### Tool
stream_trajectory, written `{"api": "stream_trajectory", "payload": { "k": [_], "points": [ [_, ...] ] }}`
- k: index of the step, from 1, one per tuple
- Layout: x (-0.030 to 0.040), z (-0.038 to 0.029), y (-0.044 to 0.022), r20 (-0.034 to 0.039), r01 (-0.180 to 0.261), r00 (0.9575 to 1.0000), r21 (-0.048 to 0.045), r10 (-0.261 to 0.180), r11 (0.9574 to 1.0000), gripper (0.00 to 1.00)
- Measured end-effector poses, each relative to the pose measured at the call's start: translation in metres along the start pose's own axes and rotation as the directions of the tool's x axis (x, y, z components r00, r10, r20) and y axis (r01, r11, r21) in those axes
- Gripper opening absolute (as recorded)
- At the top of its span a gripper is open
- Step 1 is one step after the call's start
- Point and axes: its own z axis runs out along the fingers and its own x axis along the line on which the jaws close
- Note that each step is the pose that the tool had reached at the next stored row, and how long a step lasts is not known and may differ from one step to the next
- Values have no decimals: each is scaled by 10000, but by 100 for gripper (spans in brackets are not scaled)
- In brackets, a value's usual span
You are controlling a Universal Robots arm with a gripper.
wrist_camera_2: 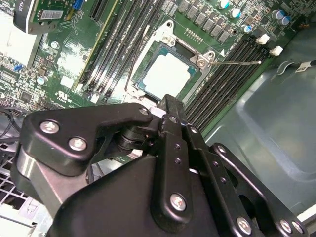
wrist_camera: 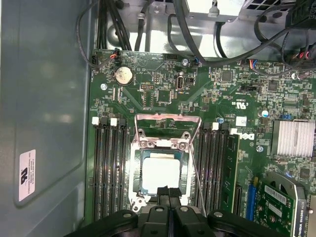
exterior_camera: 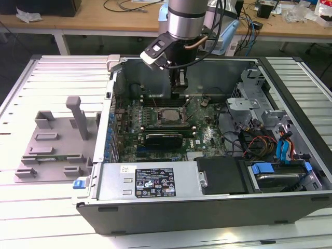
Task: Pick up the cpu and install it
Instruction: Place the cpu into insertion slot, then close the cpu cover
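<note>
I see the end effector [wrist_camera: 168,192] pinched closed and empty, hovering just over the cpu [wrist_camera: 160,170]. The cpu lies flat in its socket [wrist_camera: 163,143], directly below the fingertips.

I see a pale, satin metal lid on the cpu [wrist_camera: 160,170], dull rather than mirror-bright. The claw [wrist_camera: 168,191] looks matt black, with shiny screw heads. The motherboard [wrist_camera: 163,94] is glossy green laminate, the case wall [wrist_camera: 44,98] smooth grey sheet metal, and the bench [exterior_camera: 52,78] ribbed pale metal.
</note>
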Motion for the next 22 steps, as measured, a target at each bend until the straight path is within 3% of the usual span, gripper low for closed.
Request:
{"api": "stream_trajectory", "payload": {
  "k": [11, 14, 19, 22],
  "points": [
    [0, 0, 10, 0, 2, 10000, 0, -2, 10000, 11],
    [-3, -2, 65, 1, 0, 10000, 0, 0, 10000, 11],
    [-14, -9, 317, 0, 1, 10000, 4, -1, 10000, 11],
    [-25, -16, 534, 0, 0, 10000, 12, 0, 10000, 11]
  ]
}}
